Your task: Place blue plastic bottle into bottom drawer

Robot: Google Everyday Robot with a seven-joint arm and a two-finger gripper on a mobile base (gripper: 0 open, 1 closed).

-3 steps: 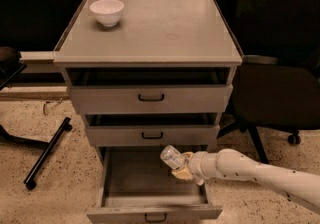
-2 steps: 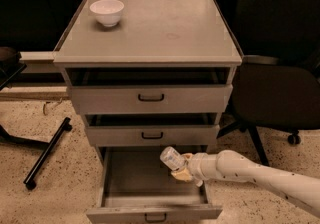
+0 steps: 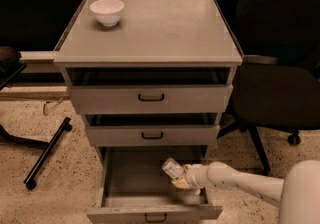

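Observation:
The blue plastic bottle (image 3: 172, 167) is a small clear bottle with a pale label. It is held tilted over the right side of the bottom drawer (image 3: 137, 180), which is pulled out and open. My gripper (image 3: 180, 177) reaches in from the right on a white arm and is shut on the bottle's lower end. The bottle sits just above the drawer's floor, below the middle drawer's front.
A white bowl (image 3: 107, 11) stands at the back left of the cabinet top (image 3: 165, 28). The top drawer (image 3: 150, 98) and middle drawer (image 3: 151, 135) are slightly pulled out. A black office chair (image 3: 272, 93) stands to the right, a black chair leg (image 3: 47, 150) on the floor at left.
The gripper with the bottle has moved a little left and down, deeper into the open bottom drawer. Nothing else has moved.

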